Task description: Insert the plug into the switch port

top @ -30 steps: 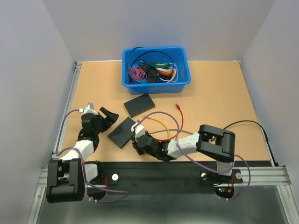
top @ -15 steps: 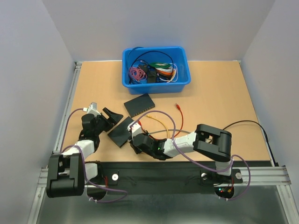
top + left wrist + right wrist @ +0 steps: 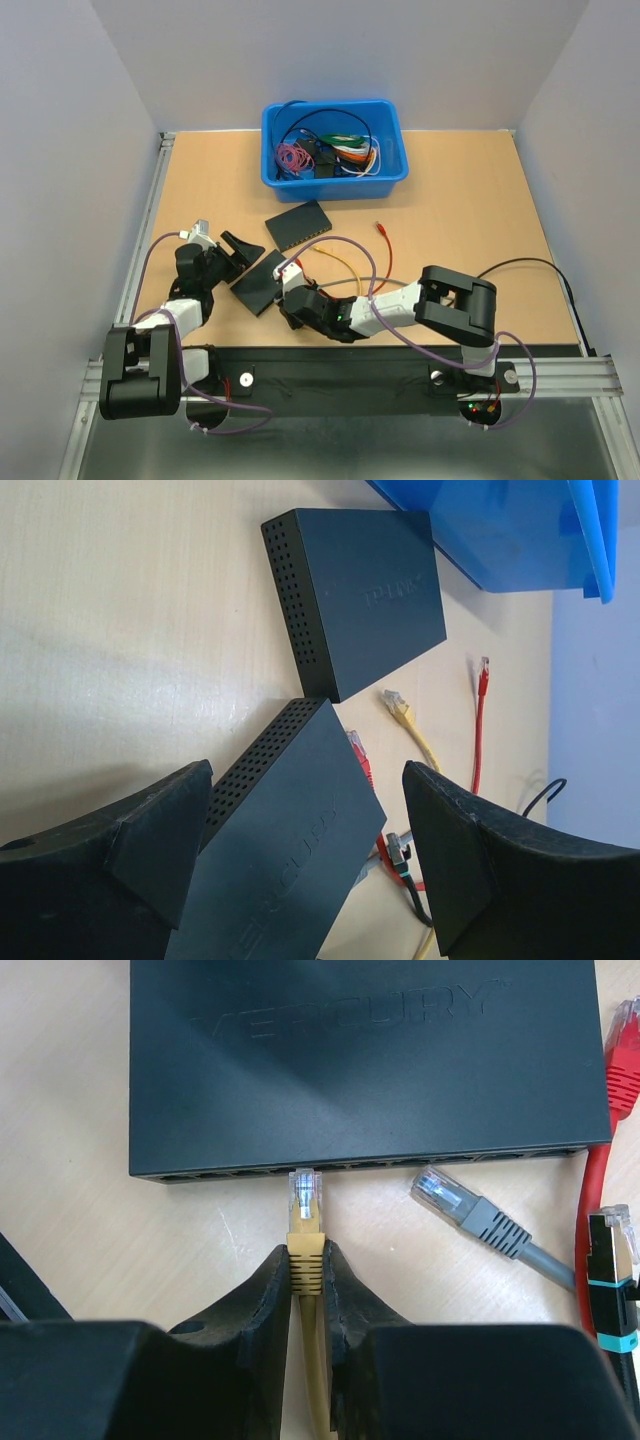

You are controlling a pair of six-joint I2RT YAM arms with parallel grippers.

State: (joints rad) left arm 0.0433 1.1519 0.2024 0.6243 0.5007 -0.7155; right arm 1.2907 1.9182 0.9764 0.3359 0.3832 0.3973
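Observation:
A black network switch (image 3: 365, 1060) lies flat on the table, its port row facing my right gripper; it also shows in the top view (image 3: 261, 282) and the left wrist view (image 3: 290, 850). My right gripper (image 3: 307, 1265) is shut on a yellow plug (image 3: 305, 1210), whose clear tip touches the mouth of a port left of centre. In the top view the right gripper (image 3: 298, 302) sits at the switch's near right edge. My left gripper (image 3: 305, 845) is open, its jaws above and beside the switch's far left edge; it also shows in the top view (image 3: 232, 252).
A second black switch (image 3: 298, 224) lies behind the first. A grey plug (image 3: 470, 1215), a red plug (image 3: 625, 1070) and a black-and-teal plug (image 3: 612, 1280) lie right of the yellow one. A blue bin (image 3: 335, 145) of cables stands at the back. Yellow and red cables (image 3: 385, 245) cross mid-table.
Over the last second my right gripper moved left toward the switch with the yellow plug. My left gripper shifted a little near the switch's left end. Little has moved in the last half second.

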